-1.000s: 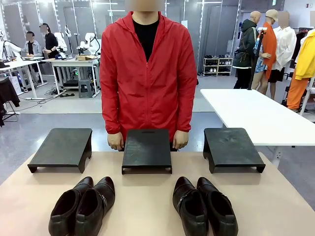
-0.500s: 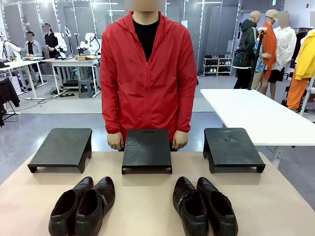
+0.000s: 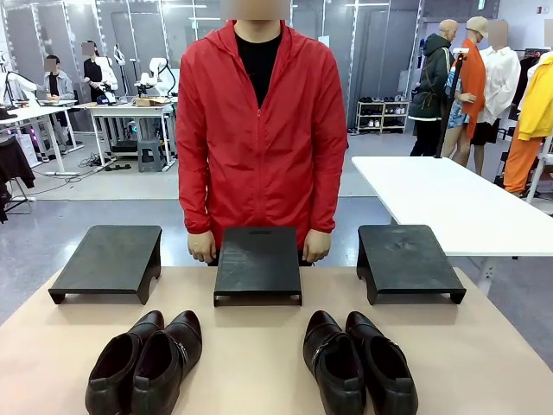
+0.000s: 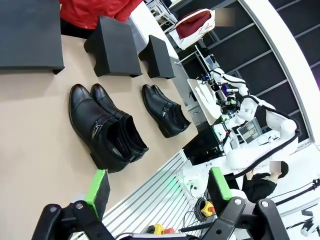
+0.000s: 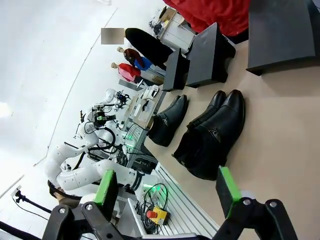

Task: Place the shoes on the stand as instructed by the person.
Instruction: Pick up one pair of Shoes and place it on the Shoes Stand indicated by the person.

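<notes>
Shoes of glossy black leather, low-heeled dress shoes in two pairs, stand on the near half of the beige table point(image 3: 251, 372) with their toes toward the far side. The left pair point(image 3: 145, 363) and the right pair point(image 3: 359, 363) are well apart, and in each pair the two shoes touch side by side. Beyond them three flat-topped black stands sit in a row along the far edge: the left stand point(image 3: 108, 258), the middle stand point(image 3: 257, 259) and the right stand point(image 3: 406, 258). All four shoes rest on the tabletop, apart from the stands.

A person in a bright red zip-up jacket point(image 3: 259, 130) stands behind the middle stand, one hand point(image 3: 202, 248) at its left rear corner and the other hand point(image 3: 317, 246) at its right rear corner.

The left gripper point(image 4: 157, 185) hangs over the near edge, its green pads spread wide with nothing between them. The right gripper point(image 5: 166, 189) is likewise spread wide and holds nothing.
</notes>
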Action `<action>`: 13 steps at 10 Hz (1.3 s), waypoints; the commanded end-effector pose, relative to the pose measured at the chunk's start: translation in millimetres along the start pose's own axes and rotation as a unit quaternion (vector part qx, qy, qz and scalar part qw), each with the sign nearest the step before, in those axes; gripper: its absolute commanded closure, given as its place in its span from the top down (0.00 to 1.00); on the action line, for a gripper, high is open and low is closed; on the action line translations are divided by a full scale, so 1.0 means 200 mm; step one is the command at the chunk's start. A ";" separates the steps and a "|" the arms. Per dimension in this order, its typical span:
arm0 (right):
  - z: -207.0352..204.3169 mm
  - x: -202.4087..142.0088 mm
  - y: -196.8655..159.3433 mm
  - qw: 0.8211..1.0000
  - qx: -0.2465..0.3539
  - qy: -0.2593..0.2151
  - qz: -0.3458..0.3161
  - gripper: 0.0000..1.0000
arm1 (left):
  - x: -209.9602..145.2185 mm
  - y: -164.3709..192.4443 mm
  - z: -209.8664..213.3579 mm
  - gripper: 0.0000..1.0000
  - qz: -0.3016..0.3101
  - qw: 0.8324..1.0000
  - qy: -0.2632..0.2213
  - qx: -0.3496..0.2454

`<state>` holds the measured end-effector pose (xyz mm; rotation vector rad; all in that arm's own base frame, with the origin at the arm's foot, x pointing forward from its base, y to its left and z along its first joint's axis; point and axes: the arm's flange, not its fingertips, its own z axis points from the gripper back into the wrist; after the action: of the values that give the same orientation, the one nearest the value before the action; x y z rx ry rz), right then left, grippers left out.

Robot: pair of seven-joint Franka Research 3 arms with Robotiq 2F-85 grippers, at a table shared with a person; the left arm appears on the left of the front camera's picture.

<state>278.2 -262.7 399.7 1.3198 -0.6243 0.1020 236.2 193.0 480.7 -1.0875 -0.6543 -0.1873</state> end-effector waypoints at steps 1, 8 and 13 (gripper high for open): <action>0.00 -0.01 0.00 1.000 0.004 0.000 0.001 1.00 | 0.01 0.00 0.00 1.00 -0.010 1.000 -0.006 -0.011; 0.00 -0.01 0.00 1.000 0.004 0.000 0.001 1.00 | 0.01 0.00 0.00 1.00 -0.010 1.000 -0.006 -0.011; 0.00 -0.01 0.00 1.000 0.004 0.000 0.001 1.00 | 0.01 0.00 0.00 1.00 -0.010 1.000 -0.006 -0.011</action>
<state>277.8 -262.9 399.9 1.3177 -0.6238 0.1007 236.5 191.5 482.7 -1.0907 -0.6577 -0.1839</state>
